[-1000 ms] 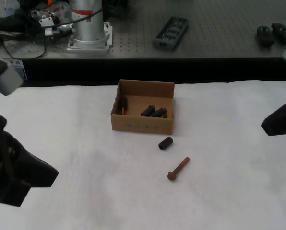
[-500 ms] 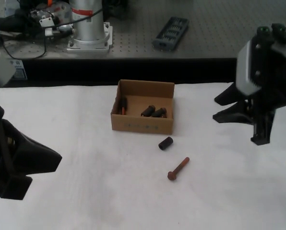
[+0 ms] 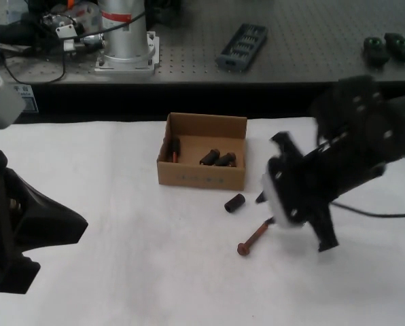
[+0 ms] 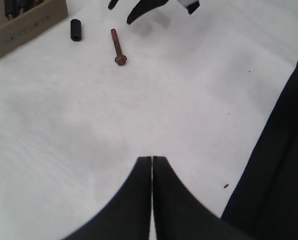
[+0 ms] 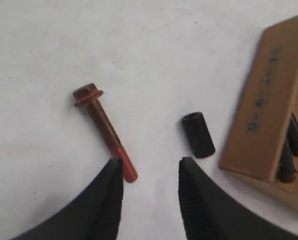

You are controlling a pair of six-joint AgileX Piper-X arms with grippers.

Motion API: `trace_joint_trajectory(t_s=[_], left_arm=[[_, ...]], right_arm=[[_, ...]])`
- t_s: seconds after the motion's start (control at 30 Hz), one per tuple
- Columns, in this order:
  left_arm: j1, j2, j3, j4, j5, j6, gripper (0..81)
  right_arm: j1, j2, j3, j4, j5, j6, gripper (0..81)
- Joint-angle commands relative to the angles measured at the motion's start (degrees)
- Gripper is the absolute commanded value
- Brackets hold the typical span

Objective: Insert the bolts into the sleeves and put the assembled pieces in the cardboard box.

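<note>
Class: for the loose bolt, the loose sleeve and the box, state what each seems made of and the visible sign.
Reddish-brown flanged bolt: probably metal, with a dull coppery or rusty coating. Short black cylindrical sleeve: matte and hollow; rubber, plastic or blackened metal, unclear. Open brown box: cardboard, with thin plain matte walls.

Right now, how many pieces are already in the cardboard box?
3. One piece lies by the box's left wall; two more lie side by side mid-box. The front wall may hide others.
</note>
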Motion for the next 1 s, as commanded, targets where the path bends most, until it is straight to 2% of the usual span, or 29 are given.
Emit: trace_joint_trajectory(t_s=[0.0,0.27,0.97], left_arm=[[-0.1,-0.2,-0.1,-0.4,-0.2,1.5,0.7],[-0.1,-0.2,-0.1,-0.4,-0.2,1.5,0.7],[-0.1,-0.2,-0.1,-0.4,-0.2,1.5,0.7]], right_arm=[[1.5,0.9,-0.3,-0.4,3.9,-5.3,28.4],[2.7,3.3,-0.3,-0.5,6.3,-11.4,28.4],[2.7,8.7,-0.3,-2.1,6.6,-14.4,28.4]])
